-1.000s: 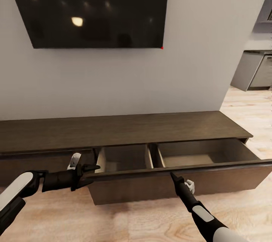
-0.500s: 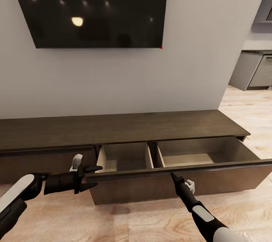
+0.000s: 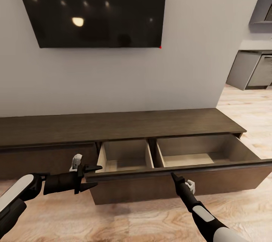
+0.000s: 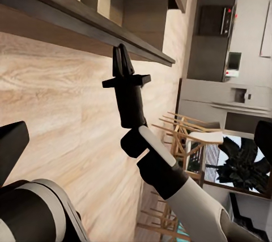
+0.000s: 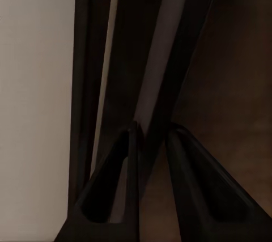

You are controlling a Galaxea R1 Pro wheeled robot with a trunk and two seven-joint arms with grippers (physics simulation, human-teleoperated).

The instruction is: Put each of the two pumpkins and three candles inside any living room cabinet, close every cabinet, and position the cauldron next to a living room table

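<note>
The two dark fingers (image 5: 116, 185) of the right gripper (image 3: 173, 176) stand narrowly apart, with the top edge of the wide drawer front running into the gap between them, though whether they actually pinch the panel cannot be told; in the head view this gripper sits right at the front's upper edge. The left gripper (image 3: 91, 176) has its fingers spread in a modest fork at the left end of the same drawer front, touching or just beside its corner, holding nothing. The long, low dark-brown wooden cabinet (image 3: 113, 124) runs along the white wall under a large black wall-mounted screen (image 3: 94, 3), and its wide handleless drawer (image 3: 177, 179) is pulled out, showing two pale-floored compartments, both bare. As a judgement, the task is at an early stage: a storage space has been opened, but no pumpkin or candle lies in it, so all five items are left to be brought and placed, the drawer then needs pushing shut, and the cauldron has to be set by the table. The pale wood-plank floor (image 3: 143, 223) spreads in front of the cabinet, and grey kitchen cupboards (image 3: 251, 70) stand well off to the right. No brand, label or readable writing appears anywhere; the screen is blank apart from reflected lights.
</note>
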